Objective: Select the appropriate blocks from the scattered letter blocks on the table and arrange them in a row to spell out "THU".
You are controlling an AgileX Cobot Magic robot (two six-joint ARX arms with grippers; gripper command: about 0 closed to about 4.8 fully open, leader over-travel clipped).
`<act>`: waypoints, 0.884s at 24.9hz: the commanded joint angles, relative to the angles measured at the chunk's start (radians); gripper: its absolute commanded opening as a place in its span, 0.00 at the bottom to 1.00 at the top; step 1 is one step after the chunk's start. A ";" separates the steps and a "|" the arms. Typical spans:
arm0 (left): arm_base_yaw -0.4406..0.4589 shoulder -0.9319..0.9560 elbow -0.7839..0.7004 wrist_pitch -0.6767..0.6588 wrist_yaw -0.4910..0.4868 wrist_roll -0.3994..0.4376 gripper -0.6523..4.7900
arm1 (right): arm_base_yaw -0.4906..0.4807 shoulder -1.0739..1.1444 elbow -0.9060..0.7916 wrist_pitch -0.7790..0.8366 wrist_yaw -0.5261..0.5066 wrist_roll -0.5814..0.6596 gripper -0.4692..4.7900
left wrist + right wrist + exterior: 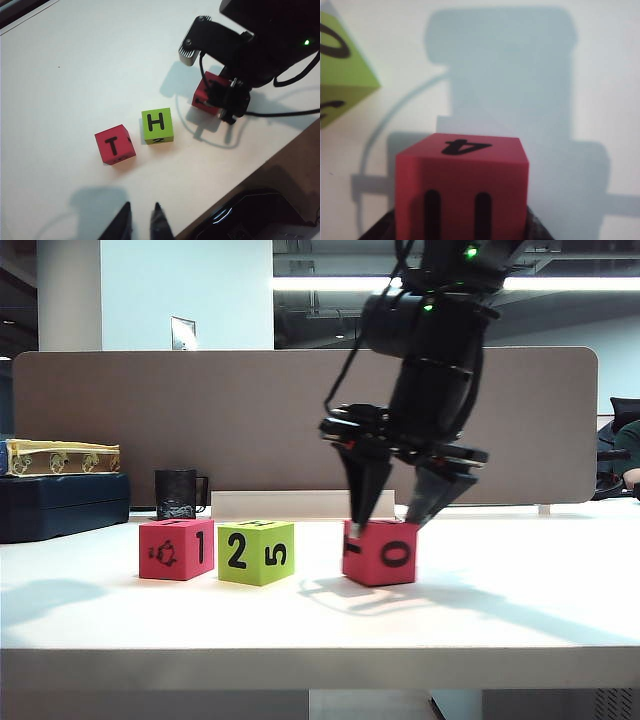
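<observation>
Gripping red block [380, 552] on table [500, 610]: right tool [392, 521] | left tool [142, 222] apart, closed

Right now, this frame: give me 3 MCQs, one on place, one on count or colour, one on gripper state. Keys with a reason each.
1. Where is the right gripper in the exterior view?
A. Over the black mug
B. Astride the rightmost red block
C. Over the green block

2. How many blocks stand on the table?
A. Two
B. Three
C. Five

3. How does the left gripper stand?
A. Shut, empty, off the blocks
B. Clamped on the T block
C. Wide open over the H block

Key:
1 B: its fingers straddle the rightmost red block, apart from the row.
2 B: the T block, the green H block and the rightmost red one.
3 A: in the left wrist view its fingertips sit close together with nothing between, short of the T block.
</observation>
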 commanded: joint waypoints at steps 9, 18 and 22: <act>-0.001 -0.004 0.003 0.000 0.005 0.004 0.21 | 0.053 0.052 0.005 0.082 -0.050 0.066 0.64; -0.001 -0.004 0.003 -0.001 0.005 0.004 0.21 | 0.080 0.052 0.006 0.093 -0.058 0.066 0.64; -0.001 -0.004 0.003 -0.014 0.005 0.004 0.21 | 0.077 0.047 0.006 0.093 -0.058 0.066 0.86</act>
